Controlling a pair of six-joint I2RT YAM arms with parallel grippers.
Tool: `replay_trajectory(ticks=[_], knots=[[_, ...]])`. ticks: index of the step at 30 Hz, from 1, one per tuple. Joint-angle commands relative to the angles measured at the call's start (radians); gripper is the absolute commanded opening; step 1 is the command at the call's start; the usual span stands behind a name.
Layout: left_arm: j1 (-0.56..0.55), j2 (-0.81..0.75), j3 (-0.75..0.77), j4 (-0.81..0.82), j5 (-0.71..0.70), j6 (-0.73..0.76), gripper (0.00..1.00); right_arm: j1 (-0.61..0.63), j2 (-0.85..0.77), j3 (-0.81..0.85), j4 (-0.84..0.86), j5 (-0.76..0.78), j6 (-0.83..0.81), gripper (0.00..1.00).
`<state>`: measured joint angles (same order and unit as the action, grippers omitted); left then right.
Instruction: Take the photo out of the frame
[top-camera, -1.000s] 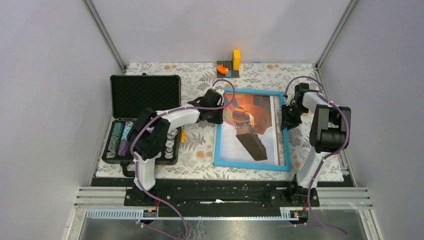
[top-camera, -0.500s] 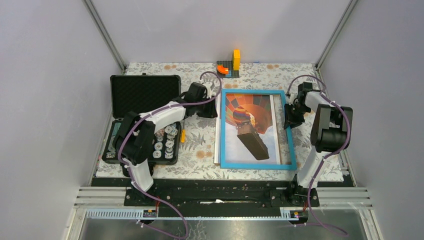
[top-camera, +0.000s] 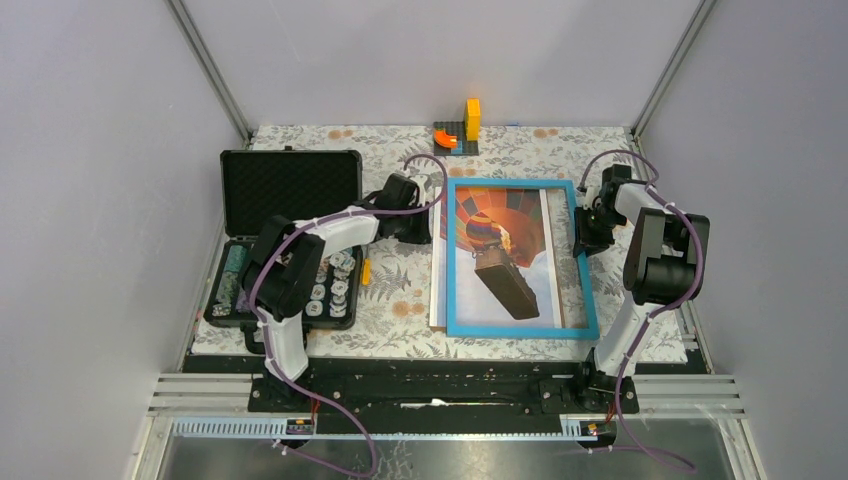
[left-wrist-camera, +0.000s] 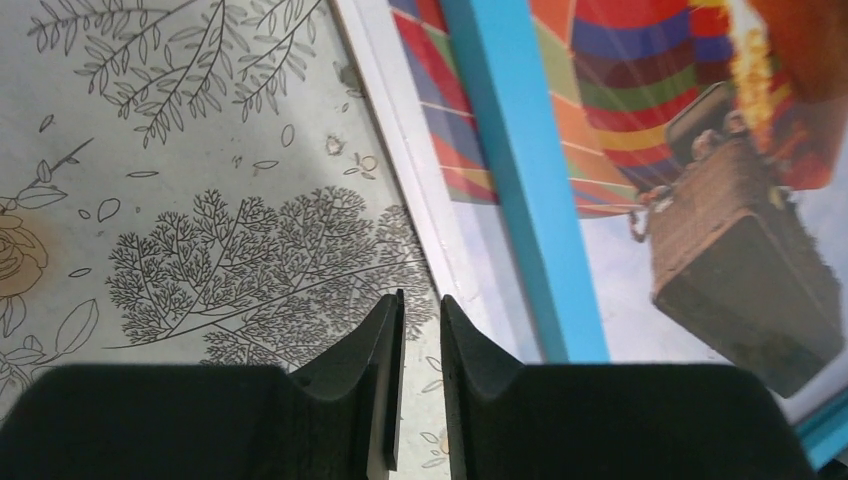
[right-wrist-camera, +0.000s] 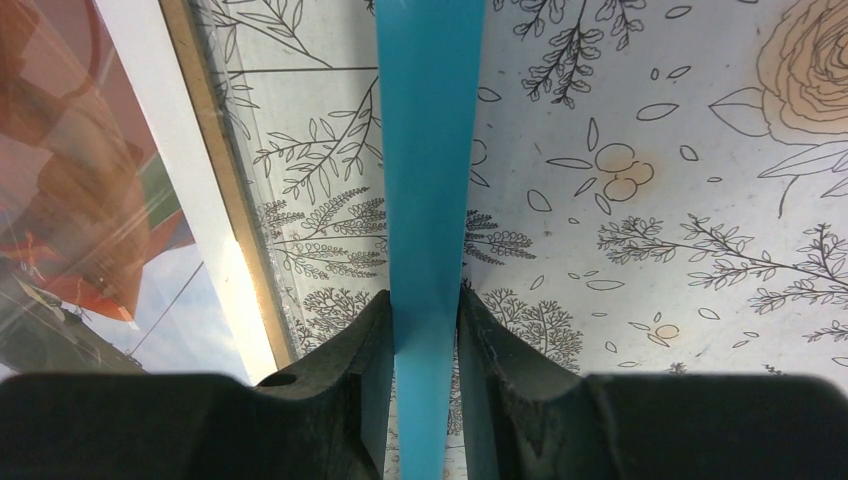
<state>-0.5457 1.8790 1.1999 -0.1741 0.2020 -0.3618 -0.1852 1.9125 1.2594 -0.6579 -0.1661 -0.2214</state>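
Note:
The frame, a flat rectangle with a thin light-blue border, lies in the middle of the table. The balloon photo shows inside it, and its white left edge sticks out past the left border. At the frame's right side, tablecloth shows inside the border. My right gripper is shut on that right border; the blue strip runs between the jaws of the right gripper. My left gripper stands on the cloth just left of the photo. Through the narrow gap of the left gripper only cloth shows.
An open black case lies at the left, with several round pieces in its lower half. A small orange piece sits between case and frame. Yellow and orange blocks stand at the back. Walls close in on both sides.
The frame has slid right with my right gripper, uncovering the photo's left edge. My left gripper came off the frame's top-left corner to the cloth beside it, widening and then narrowing.

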Motion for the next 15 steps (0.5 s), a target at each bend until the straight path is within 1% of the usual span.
replay_trajectory(ticks=[1,6,10,15], knots=[[-0.013,0.032,0.023,0.018,-0.047,0.038,0.22,-0.017,0.019,-0.006,0.037,0.040,-0.015,0.00],[-0.004,0.028,-0.023,0.056,0.045,0.006,0.23,-0.018,0.022,-0.010,0.041,0.032,-0.015,0.00],[0.034,0.003,-0.099,0.125,0.150,-0.038,0.30,-0.019,0.017,-0.020,0.049,0.036,-0.018,0.00],[0.065,-0.006,-0.174,0.197,0.252,-0.068,0.32,-0.019,0.013,-0.020,0.048,0.034,-0.018,0.00]])
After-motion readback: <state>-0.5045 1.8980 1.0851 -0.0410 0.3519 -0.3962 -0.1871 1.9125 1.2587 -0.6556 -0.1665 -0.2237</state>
